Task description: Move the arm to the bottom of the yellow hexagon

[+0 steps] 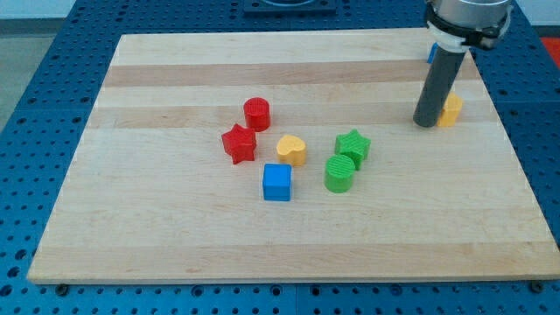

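Camera view content: a pale wooden board (175,227) lies on a blue perforated table (35,52), and a cluster of six blocks sits near the board's centre, well apart from my rod. The cluster consists of a red cylinder (256,113), a red star (239,143) just below it, a yellow heart (292,150) to the right of the star, a blue cube (276,182) below the heart, a green star (353,146) and a green cylinder (339,173) touching or nearly touching it. Bare board separates this cluster from the rod. A small blue block (430,52) shows at the rod's left edge near the view's top; its shape cannot be made out. The yellow hexagon (452,109) sits near the board's right edge in the upper part of the view, only its left part hidden behind the rod, so most of it shows but its full outline is hard to confirm. My rod (439,83) stands nearly upright, dark grey, descending from a wider collar at the view's top. My tip (424,124) rests on the board just left of the yellow hexagon, level with its lower edge, appearing to touch it. The tool is a plain rod with nothing to spread or pinch.
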Tool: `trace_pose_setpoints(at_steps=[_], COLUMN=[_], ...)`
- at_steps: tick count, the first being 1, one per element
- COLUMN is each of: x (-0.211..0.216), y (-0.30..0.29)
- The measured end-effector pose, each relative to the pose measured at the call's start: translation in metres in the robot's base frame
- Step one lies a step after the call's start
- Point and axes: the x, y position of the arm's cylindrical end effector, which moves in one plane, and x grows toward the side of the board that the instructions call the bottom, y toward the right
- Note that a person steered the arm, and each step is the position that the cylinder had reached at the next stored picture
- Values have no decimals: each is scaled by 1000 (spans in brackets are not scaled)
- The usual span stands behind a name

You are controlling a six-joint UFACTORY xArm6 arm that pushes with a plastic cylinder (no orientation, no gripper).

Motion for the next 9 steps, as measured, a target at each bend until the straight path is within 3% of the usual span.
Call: trace_pose_setpoints(at_steps=[9], x=[32], y=[58])
